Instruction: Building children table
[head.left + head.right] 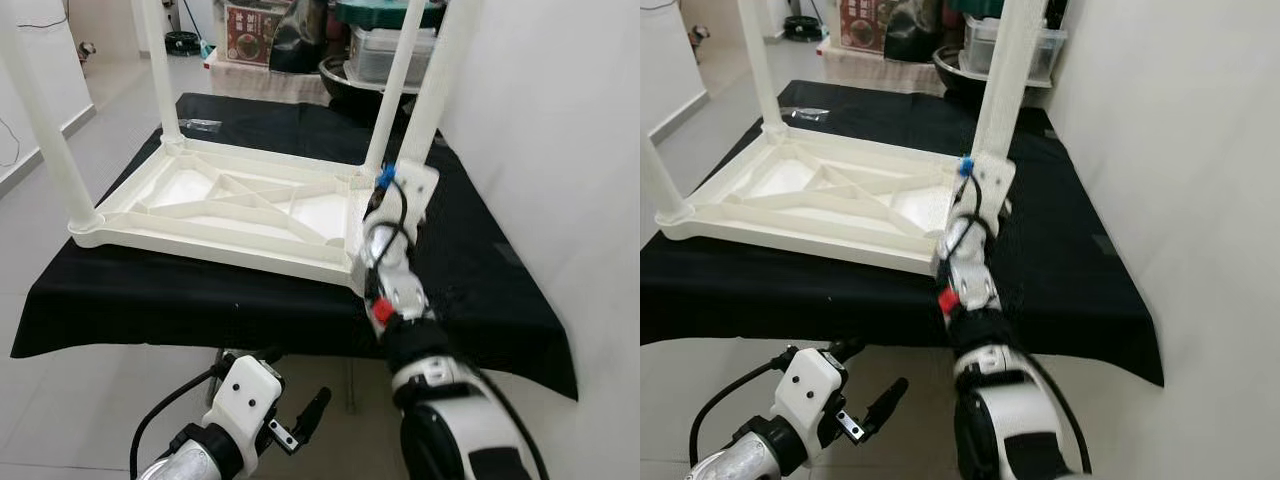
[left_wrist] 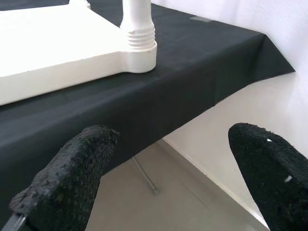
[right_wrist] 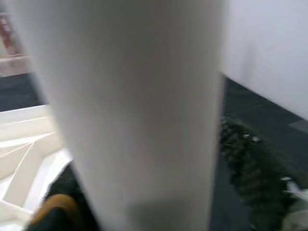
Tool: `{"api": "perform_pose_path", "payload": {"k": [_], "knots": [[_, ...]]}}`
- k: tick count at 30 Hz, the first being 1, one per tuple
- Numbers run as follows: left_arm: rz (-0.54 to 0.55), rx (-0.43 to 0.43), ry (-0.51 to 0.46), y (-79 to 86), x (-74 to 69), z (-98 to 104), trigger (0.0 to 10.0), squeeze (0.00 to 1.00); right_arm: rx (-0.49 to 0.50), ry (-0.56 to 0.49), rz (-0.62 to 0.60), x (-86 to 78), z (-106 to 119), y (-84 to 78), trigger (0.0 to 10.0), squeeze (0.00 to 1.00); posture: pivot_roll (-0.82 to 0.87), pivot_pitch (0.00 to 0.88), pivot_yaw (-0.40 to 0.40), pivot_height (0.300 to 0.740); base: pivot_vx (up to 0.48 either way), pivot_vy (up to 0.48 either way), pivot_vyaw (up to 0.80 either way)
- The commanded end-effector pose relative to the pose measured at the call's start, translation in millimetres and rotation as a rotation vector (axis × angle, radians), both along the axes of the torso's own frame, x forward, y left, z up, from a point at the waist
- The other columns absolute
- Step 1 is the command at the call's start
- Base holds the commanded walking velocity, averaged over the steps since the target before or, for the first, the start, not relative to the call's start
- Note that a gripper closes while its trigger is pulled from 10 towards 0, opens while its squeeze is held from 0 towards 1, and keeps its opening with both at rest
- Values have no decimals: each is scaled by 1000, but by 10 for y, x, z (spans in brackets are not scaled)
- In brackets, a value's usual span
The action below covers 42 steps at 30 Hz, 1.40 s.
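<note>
A: Lying upside down on the counter [image 1: 470, 270], which is draped in matte black cloth, is the white plastic children's table [image 1: 235, 205]. Its underside shows moulded ribs crossing in diagonals, smooth and slightly glossy.

B: And the legs?
A: Round, tapering white tubes stand up from the corners. The near right leg [image 1: 425, 105] rises from a threaded collar at the tabletop's corner, nearest the pale wall [image 1: 560, 140].

B: Where is the right gripper [image 1: 405, 185]?
A: At that near right leg, low down by the corner. In the right wrist view the leg stands between its black textured fingers [image 3: 250, 168], and the jaws are open around it.

B: The left gripper [image 1: 300, 420]?
A: Just off the counter's front edge, away from the children's table, over the pale floor. Its dimpled black fingers [image 2: 67, 178] are spread wide apart, holding nothing.

B: Anything else around?
A: Beyond the children's table, past the counter's far edge, sit a dark round bowl [image 1: 350, 80], a clear lidded storage box [image 1: 385, 50] and a red printed carton [image 1: 250, 35].
</note>
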<state>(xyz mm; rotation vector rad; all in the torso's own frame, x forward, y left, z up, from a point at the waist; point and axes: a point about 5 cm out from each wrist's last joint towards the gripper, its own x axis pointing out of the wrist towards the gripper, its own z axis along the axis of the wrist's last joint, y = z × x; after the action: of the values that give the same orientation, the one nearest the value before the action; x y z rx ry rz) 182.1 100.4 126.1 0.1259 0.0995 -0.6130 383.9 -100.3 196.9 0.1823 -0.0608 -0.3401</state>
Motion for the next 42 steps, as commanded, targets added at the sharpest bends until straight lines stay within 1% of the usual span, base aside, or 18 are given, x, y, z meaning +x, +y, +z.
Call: {"api": "perform_pose_path", "payload": {"k": [1,3,7,10,11,12,13,14,15,18,19,20,21,24,30,38,41,42], "knots": [[-13,-9,4,-23,-9,-14,10000,0,-27,-83,21,8,164,-106,10000,0,141,40,-108,740,0,0,0],[-13,-9,4,-23,-8,-14,10000,0,-32,-97,36,10,179,-127,10000,0,141,40,-108,740,0,0,0],[-16,-9,3,-30,-10,-24,10000,0,-104,-254,268,16,303,-286,10000,0,137,23,-109,740,0,0,0],[-18,-7,1,-32,-9,-26,10000,0,-131,-277,340,20,326,-322,10000,0,137,23,-108,740,0,0,0],[-19,-7,-1,-34,-4,-24,10000,0,-140,-287,437,26,332,-341,10000,0,137,22,-108,740,0,0,0],[-19,-7,-1,-34,-4,-24,10000,0,-140,-287,437,26,332,-341,10000,0,137,22,-108,740,0,0,0],[-20,-7,-3,-36,2,-24,10000,0,-152,-293,524,30,339,-382,10000,0,139,27,-108,740,0,0,0],[-18,-8,-5,-34,12,-21,10000,0,-142,-286,624,40,332,-413,10000,0,143,27,-106,740,0,0,0],[-18,-8,-5,-34,12,-21,10000,0,-142,-286,624,40,332,-413,10000,0,143,27,-106,740,0,0,0],[-16,-6,-10,-28,29,-18,10000,0,-70,-224,951,37,257,-406,10000,0,140,30,-100,740,0,0,0],[-16,-6,-10,-28,29,-18,10000,0,-70,-224,951,37,257,-406,10000,0,140,30,-100,740,0,0,0],[-18,-7,-10,-30,29,-17,10000,0,-67,-183,1054,37,205,-390,10000,0,149,29,-102,740,0,0,0],[-18,-7,-10,-30,29,-17,10000,0,-67,-183,1054,37,205,-390,10000,0,149,29,-102,740,0,0,0],[-24,-8,-10,-32,14,-11,10000,0,-65,-136,1236,47,182,-333,10000,0,161,34,-109,740,0,0,0],[-19,-6,-9,-24,-11,-8,10000,0,-4,-181,1418,8,247,-275,10000,0,177,41,-119,740,0,0,0],[-19,-6,-9,-24,-11,-8,10000,0,-4,-181,1418,8,247,-275,10000,0,177,41,-119,740,0,0,0],[-12,-5,-1,-7,-57,-9,10000,0,-83,-130,1582,-45,218,-119,10000,0,194,54,-117,740,0,0,0],[-16,-6,4,-11,-71,-16,10000,0,-96,-117,1621,-55,209,-72,3686,0,186,47,-117,740,0,0,0]]}}
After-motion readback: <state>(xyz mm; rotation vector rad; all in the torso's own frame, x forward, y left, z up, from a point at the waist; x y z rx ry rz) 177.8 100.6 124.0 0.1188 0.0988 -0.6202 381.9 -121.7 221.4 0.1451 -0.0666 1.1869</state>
